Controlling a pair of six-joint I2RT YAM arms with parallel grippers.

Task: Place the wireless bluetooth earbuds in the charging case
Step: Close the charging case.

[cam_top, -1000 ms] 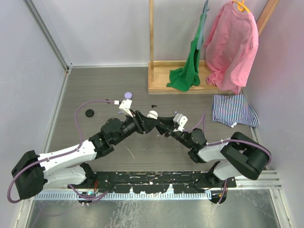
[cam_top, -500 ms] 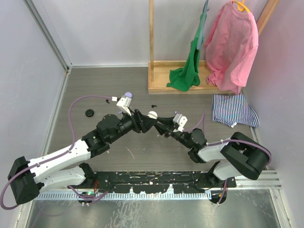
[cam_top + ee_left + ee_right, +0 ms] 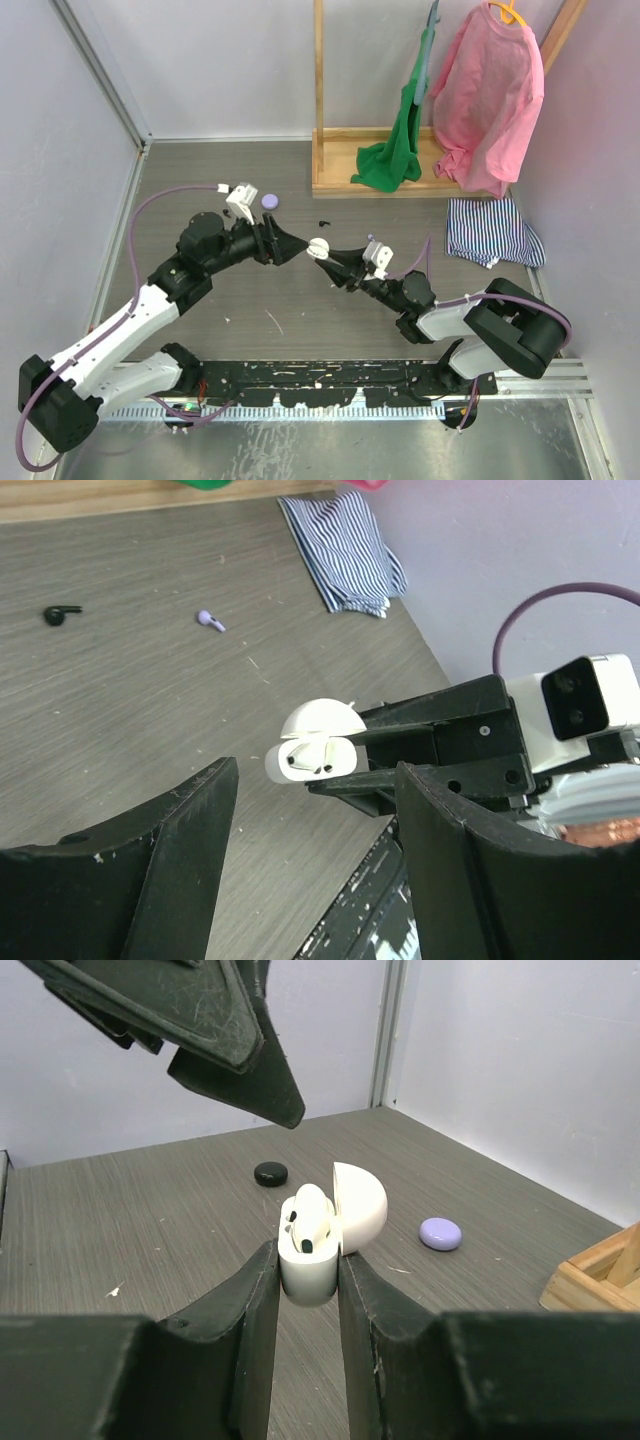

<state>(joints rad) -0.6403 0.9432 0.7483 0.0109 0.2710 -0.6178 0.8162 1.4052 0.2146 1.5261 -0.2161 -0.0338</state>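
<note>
Charging case [image 3: 312, 755] clamped in right gripper [image 3: 307, 1278], lid open, white earbuds [image 3: 305, 1222] look seated. Left gripper [image 3: 290, 244] jaws apart, empty, just beside it. Likely next: left nudges lid shut without dislodging case. Lilac earbud [image 3: 209, 621] and black earbud [image 3: 60, 613] lie loose on table [image 3: 150, 710].

The left hand [image 3: 315, 776] and right hand [image 3: 308, 1262] are scuffed black, on white-and-black arms [image 3: 120, 335] trailing purple cables [image 3: 150, 205].
</note>
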